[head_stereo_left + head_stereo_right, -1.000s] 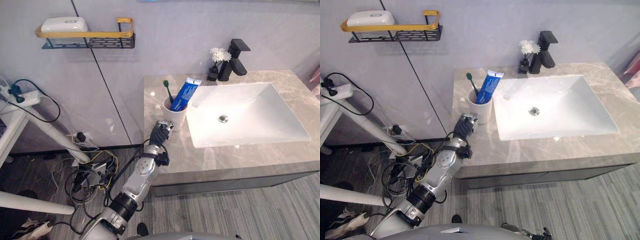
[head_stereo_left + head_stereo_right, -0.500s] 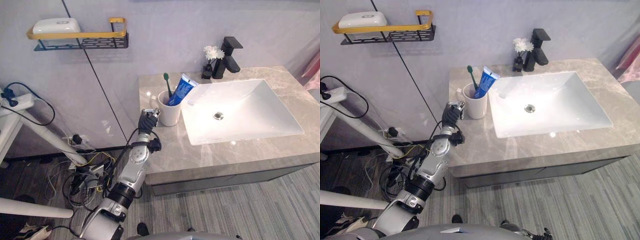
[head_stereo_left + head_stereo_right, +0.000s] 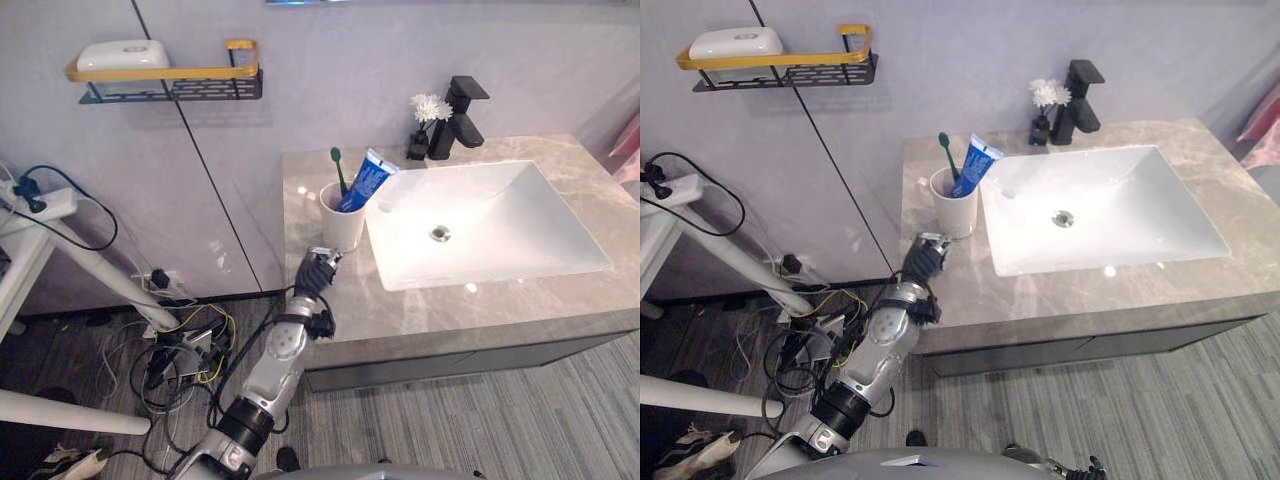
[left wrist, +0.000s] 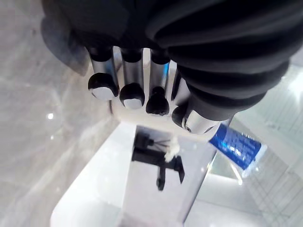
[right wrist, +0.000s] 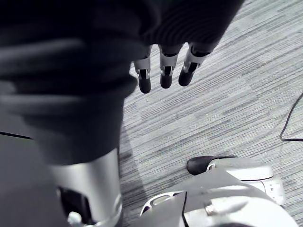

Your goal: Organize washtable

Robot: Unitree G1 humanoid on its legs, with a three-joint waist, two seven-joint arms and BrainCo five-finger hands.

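Observation:
A white cup (image 3: 342, 226) stands on the grey marble counter (image 3: 400, 320) left of the basin. In it are a green toothbrush (image 3: 336, 166) and a blue toothpaste tube (image 3: 366, 182). My left hand (image 3: 315, 272) hovers over the counter's left part, a short way in front of the cup and apart from it. Its fingers (image 4: 132, 94) are relaxed and hold nothing; past them the left wrist view shows the toothpaste tube (image 4: 235, 144). My right hand (image 5: 163, 71) hangs over the floor with straight fingers, empty.
A white rectangular basin (image 3: 560, 258) fills the counter's right part. A black faucet (image 3: 460, 115) and a small vase of white flowers (image 3: 428, 108) stand behind it. On the wall at the left, a yellow-railed shelf (image 3: 170, 80) carries a white soap box (image 3: 125, 54).
My left hand has drawn back from the cup toward the counter's front edge. The camera has shifted a little; the cup stands in about the same place, but the toothpaste tube in it leans more to the right.

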